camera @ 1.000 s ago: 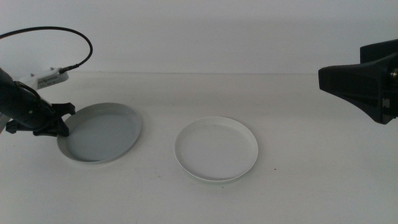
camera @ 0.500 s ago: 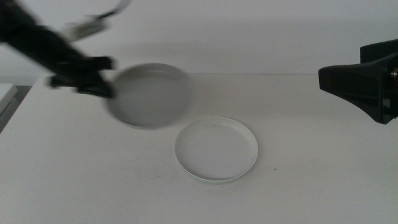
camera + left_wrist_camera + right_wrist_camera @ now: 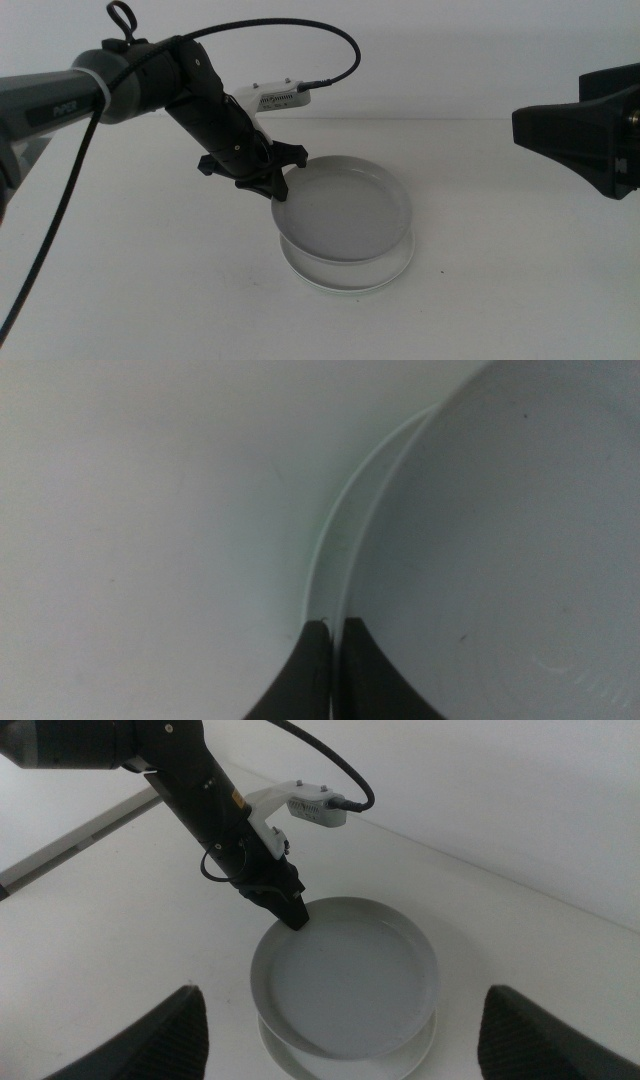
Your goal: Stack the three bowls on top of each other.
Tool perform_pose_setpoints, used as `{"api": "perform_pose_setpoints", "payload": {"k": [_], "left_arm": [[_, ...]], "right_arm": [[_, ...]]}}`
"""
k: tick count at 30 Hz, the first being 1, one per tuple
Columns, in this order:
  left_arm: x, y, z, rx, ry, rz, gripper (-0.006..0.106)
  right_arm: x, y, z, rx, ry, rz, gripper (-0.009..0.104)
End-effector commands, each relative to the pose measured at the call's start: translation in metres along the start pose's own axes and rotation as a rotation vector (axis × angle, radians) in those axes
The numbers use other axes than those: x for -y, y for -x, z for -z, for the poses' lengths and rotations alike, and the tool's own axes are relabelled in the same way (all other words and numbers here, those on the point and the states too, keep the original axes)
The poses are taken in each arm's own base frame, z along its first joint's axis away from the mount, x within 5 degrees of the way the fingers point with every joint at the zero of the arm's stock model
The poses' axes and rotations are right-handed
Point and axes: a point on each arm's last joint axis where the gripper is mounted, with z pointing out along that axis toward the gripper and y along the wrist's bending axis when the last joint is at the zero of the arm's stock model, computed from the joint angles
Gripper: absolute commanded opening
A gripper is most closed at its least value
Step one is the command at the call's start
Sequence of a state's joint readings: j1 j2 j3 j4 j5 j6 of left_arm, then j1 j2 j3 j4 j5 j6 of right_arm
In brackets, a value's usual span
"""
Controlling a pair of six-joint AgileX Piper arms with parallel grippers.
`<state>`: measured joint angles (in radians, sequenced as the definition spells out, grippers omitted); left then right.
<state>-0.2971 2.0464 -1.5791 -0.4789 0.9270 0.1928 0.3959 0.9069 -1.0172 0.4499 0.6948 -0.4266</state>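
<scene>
My left gripper [image 3: 278, 192] is shut on the left rim of the grey-blue bowl [image 3: 345, 210] and holds it directly over a pale whitish bowl [image 3: 350, 280] with a faint mint rim. The grey-blue bowl sits slightly tilted and offset toward the back; I cannot tell whether the two touch. In the left wrist view the jaws [image 3: 333, 625] pinch the grey-blue bowl's rim [image 3: 500, 540], with the lower bowl's rim [image 3: 328, 560] beside it. The right wrist view shows the left gripper [image 3: 297, 915], the grey-blue bowl [image 3: 350, 975] and the lower bowl [image 3: 300, 1060]. A third bowl is not visible separately. My right gripper [image 3: 340, 990] is open, high above.
The right arm [image 3: 585, 135] hangs at the right edge, away from the bowls. The left arm's cable [image 3: 300, 40] loops above the table's back. The white table [image 3: 150, 290] lies bare to the left and front.
My left gripper has lifted the grey-blue bowl from the left of the table and carried it right, over the pale bowl. The right arm has not moved.
</scene>
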Motion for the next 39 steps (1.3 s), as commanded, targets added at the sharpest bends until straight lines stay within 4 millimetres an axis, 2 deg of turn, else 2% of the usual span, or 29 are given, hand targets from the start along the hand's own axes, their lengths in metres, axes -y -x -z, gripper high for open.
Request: {"api": "perform_pose_setpoints", "payload": {"k": [1,16,22,28,30,32,34,36,39], "left_arm": [[0.001,0.002,0.001,0.015,0.0,0.008,-0.002],[-0.007,0.0,-0.017,-0.022,0.012,0.019,0.0],[-0.006,-0.001,-0.017,-0.037,0.009,0.007,0.03],[-0.001,0.001,-0.008,-0.06,-0.013,-0.012,0.079],[0.005,0.006,0.003,-0.07,-0.028,-0.024,0.094],[0.008,0.013,0.021,-0.084,-0.028,-0.08,0.094],[0.004,0.021,0.045,-0.048,0.003,-0.062,0.094],[-0.004,0.026,0.078,0.042,0.036,-0.025,0.094],[-0.018,0.019,0.135,0.18,0.061,0.034,0.094]], "right_arm": [[0.001,0.001,0.001,0.011,-0.009,-0.003,0.079],[0.001,0.001,0.001,0.011,-0.009,-0.003,0.079],[0.001,0.001,0.001,0.011,-0.009,-0.012,0.079],[0.001,0.001,0.001,0.011,-0.009,-0.012,0.079],[0.001,0.001,0.001,0.011,-0.009,-0.012,0.079],[0.001,0.001,0.001,0.011,-0.009,-0.012,0.079],[0.001,0.001,0.001,0.011,-0.009,-0.012,0.079],[0.001,0.001,0.001,0.011,-0.009,-0.012,0.079],[0.001,0.001,0.001,0.011,-0.009,-0.012,0.079]]}}
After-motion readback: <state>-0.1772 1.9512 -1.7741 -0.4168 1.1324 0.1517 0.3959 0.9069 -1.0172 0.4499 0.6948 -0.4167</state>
